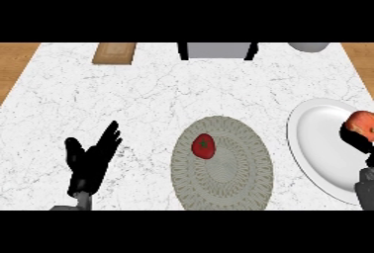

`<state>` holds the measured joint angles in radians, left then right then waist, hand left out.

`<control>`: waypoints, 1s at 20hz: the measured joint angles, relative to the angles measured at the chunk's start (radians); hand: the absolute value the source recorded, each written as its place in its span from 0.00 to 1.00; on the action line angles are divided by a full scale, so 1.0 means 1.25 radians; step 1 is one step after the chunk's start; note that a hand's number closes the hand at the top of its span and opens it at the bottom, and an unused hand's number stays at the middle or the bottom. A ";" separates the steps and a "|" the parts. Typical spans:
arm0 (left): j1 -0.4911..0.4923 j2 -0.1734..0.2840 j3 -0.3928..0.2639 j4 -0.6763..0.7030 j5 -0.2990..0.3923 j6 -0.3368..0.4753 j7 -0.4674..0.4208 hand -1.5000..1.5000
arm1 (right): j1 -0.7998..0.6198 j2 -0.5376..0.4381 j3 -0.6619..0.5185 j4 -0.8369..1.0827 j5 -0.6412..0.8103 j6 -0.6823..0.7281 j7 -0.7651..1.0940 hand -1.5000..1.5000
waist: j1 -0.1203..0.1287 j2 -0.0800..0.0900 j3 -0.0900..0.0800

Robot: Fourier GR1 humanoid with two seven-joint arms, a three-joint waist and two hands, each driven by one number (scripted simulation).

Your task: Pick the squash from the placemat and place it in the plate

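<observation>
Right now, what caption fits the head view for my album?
Right hand holds the orange squash over the plate; a tomato sits on the placemat; left hand rests open.

Round woven grey placemat (226,165): one
White round plate (314,143): one
Small red tomato-like vegetable (204,146): one
Orange-red squash (361,122): one
Black robot hand: two, left (91,160), right (358,141)

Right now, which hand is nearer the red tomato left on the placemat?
Left. The left hand rests open to the tomato's left; the right hand is farther right, over the plate, holding the squash.
</observation>
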<state>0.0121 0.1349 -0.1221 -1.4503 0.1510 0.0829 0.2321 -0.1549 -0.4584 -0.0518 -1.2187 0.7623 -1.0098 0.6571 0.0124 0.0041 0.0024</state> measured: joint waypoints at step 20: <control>0.007 -0.009 0.008 0.023 -0.016 -0.005 -0.028 0.50 | -0.077 0.042 -0.304 0.263 -0.607 0.236 -0.770 0.00 | -0.007 -0.002 0.001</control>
<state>0.0205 0.1239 -0.1119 -1.4218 0.1307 0.0768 0.1969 -0.2513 -0.4059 -0.4320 -0.8904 0.0030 -0.7144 -0.3049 0.0034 0.0018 0.0032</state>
